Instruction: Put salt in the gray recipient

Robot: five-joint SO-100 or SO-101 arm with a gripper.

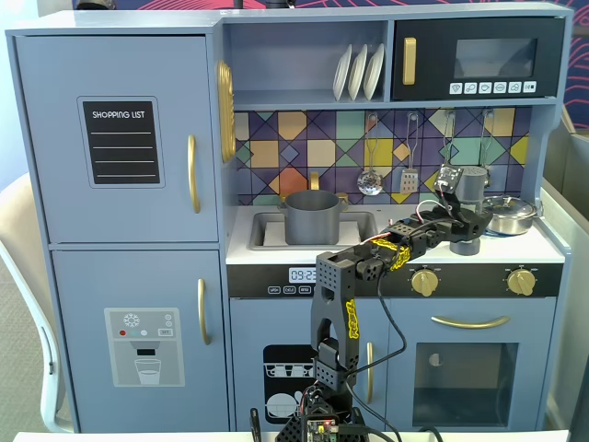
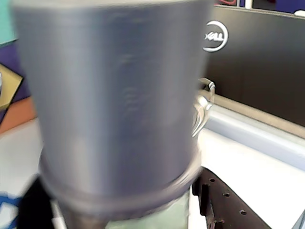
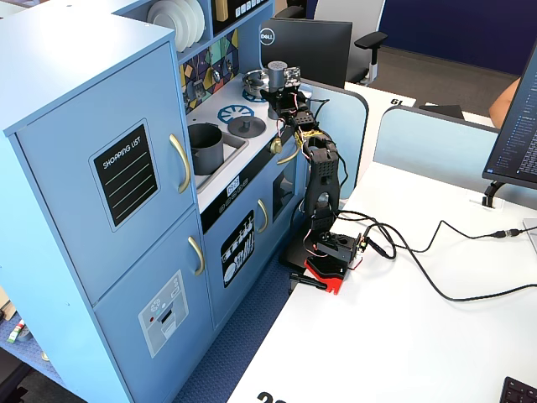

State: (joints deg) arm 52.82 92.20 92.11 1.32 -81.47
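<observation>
The salt (image 1: 472, 184) is a slim gray shaker standing on the right end of the toy kitchen counter, at the hob. My gripper (image 1: 457, 204) is shut on it from the left in a fixed view. The same salt (image 3: 277, 74) and gripper (image 3: 287, 87) show near the stove's far end. In the wrist view the salt (image 2: 119, 105) fills the picture, blurred, with its pale green label at the bottom edge between the gripper (image 2: 133, 212) jaws. One black finger (image 2: 224, 205) shows at lower right. The gray recipient (image 1: 313, 216), a dark pot, stands in the sink (image 3: 205, 147), well left of the gripper.
A shiny steel pan (image 1: 509, 214) sits right of the shaker, its handle (image 2: 205, 102) close behind it. A flat gray lid (image 1: 465, 246) lies on the hob under the gripper. Utensils (image 1: 370, 180) hang on the tiled back wall. A Dell monitor (image 3: 306, 50) stands behind the kitchen.
</observation>
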